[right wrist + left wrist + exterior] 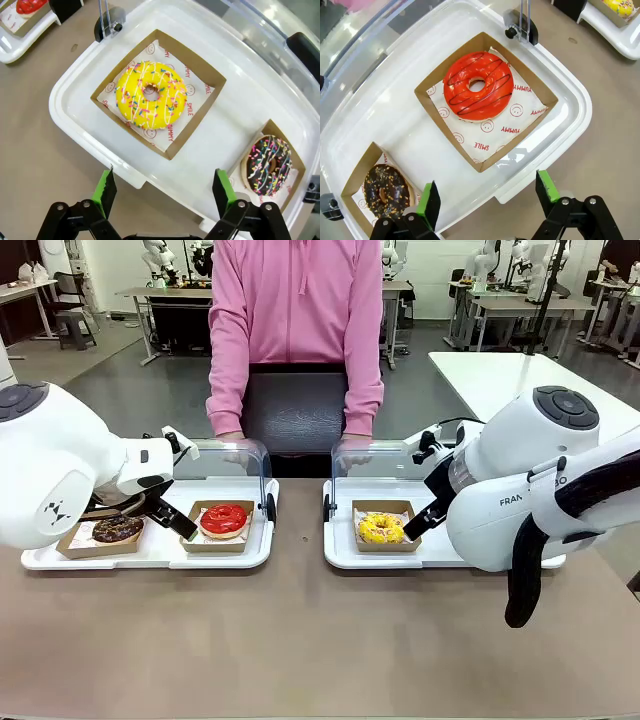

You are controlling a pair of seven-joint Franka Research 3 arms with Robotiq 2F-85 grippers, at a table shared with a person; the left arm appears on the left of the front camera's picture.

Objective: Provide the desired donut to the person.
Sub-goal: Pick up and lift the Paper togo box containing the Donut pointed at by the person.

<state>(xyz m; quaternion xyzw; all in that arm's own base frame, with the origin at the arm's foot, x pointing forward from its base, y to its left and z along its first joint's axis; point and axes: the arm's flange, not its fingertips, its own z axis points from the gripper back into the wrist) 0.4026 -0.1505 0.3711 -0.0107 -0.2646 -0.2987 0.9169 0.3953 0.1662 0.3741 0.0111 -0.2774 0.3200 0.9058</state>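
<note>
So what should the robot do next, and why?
I'd guess: wait. The left hand and right hand hover open, but the person's palms just rest at the lids, pointing at none of the donuts: red, yellow, nutty chocolate, sprinkled chocolate.

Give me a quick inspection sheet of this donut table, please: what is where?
Surface: brown table, left tray and right tray, white, clear lids up.
Job's things: red donut and chocolate nut donut on left tray; yellow donut and chocolate sprinkle donut on right tray, each boxed; person opposite.
Clutter: nothing seen.
Hands: left hand open, empty, over left tray's edge; right hand open, empty, over right tray's edge.
Cables: black cable looped off right arm.
Surroundings: other tables farther off.
</note>
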